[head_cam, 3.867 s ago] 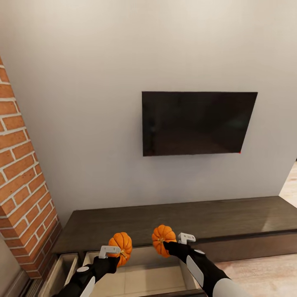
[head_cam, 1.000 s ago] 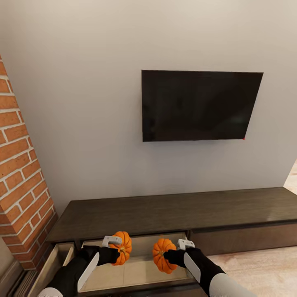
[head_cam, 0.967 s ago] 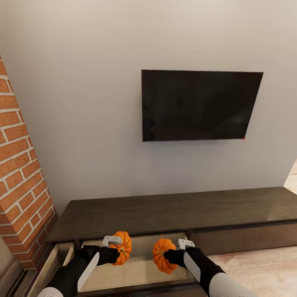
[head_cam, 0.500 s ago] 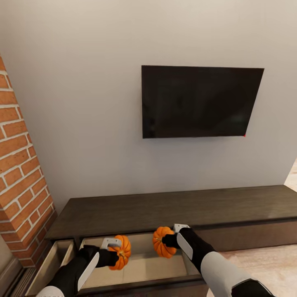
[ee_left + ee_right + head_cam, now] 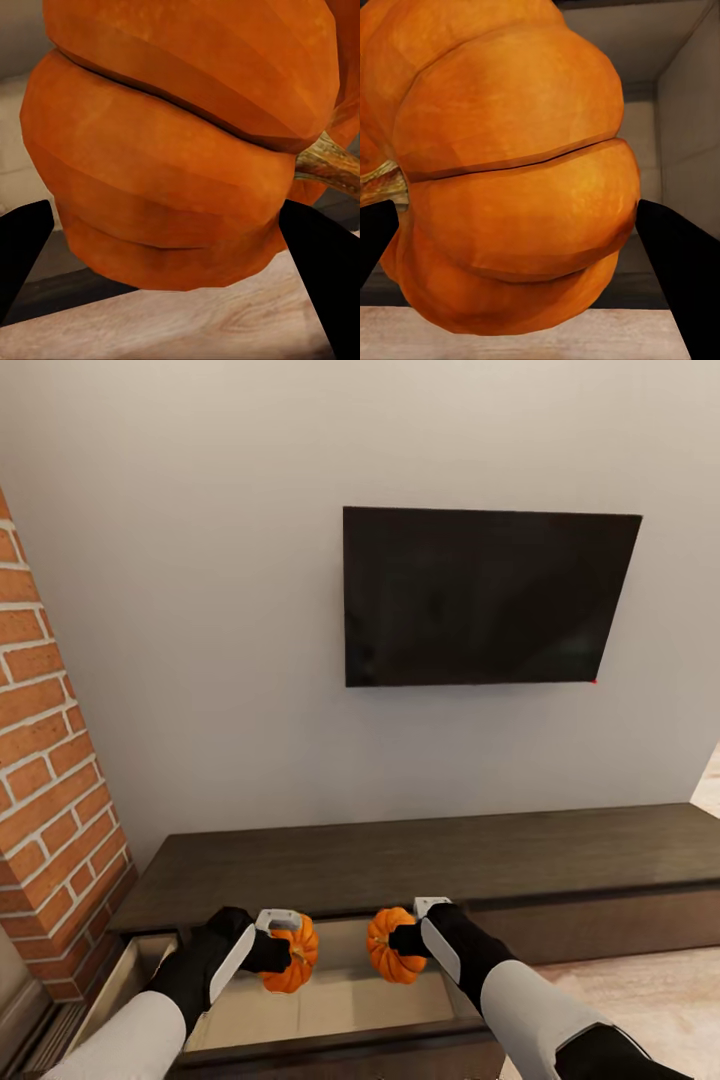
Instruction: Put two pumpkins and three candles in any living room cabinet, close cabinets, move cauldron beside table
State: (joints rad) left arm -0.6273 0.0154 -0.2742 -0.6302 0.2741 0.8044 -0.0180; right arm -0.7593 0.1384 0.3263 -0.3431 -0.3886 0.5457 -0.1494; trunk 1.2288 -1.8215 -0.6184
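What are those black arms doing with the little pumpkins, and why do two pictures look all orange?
Those arms belong to a robot in a computer-made room. The big picture comes from a camera on its head, looking down. Its left gripper pinches one pumpkin and its right gripper pinches the other pumpkin. Both hang over an open drawer of the long dark cabinet under the black TV. The other two pictures come from small cameras near each gripper, so each pumpkin looks huge, with black fingers at the sides.
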